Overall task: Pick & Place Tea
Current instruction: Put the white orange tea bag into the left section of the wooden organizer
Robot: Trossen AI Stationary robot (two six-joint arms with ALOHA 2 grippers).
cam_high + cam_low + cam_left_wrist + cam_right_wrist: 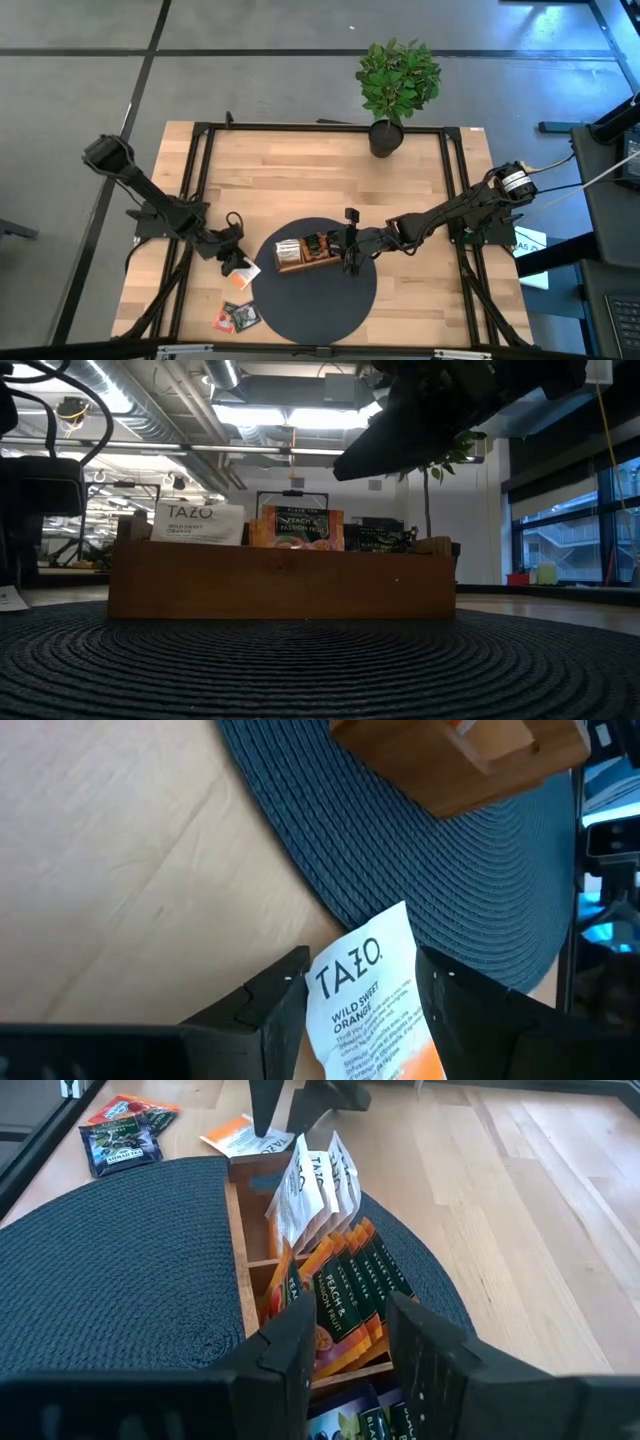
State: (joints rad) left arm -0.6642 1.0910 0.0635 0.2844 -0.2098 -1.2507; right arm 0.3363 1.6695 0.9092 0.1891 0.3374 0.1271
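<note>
Pick-up step: left gripper [360, 995], at the mat's [330, 310] nine to ten o'clock, straddles a white-orange sachet [372, 1000] — apparently unclamped; next, close and lift.

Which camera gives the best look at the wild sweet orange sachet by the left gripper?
The left wrist view: the sachet fills the gap between that gripper's fingers, label readable. High view shows a small patch; right wrist view glimpses it; low view shows only a corner.
</note>
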